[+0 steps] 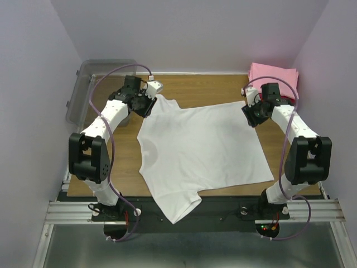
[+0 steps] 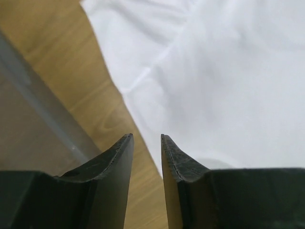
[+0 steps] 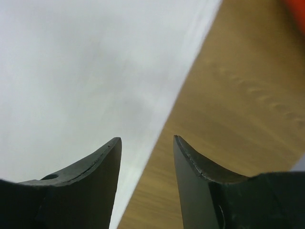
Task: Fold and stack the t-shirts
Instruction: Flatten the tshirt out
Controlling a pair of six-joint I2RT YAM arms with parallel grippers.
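A white t-shirt [image 1: 195,148] lies spread flat on the wooden table, one sleeve drooping over the near edge. My left gripper [image 1: 146,106] hovers at the shirt's far left corner. In the left wrist view its jaws [image 2: 146,137] stand open over bare wood just beside the cloth edge [image 2: 224,71], holding nothing. My right gripper [image 1: 252,116] is at the far right corner. Its jaws [image 3: 147,138] are open and straddle the shirt's edge [image 3: 71,62], with nothing pinched. A folded pink t-shirt [image 1: 273,75] rests at the back right. A red t-shirt is visible beneath it.
A clear grey plastic bin [image 1: 83,84] stands at the back left, its wall [image 2: 38,95] close to my left fingers. Purple walls enclose the table on three sides. A reddish patch [image 3: 298,9] shows at the right wrist view's top corner.
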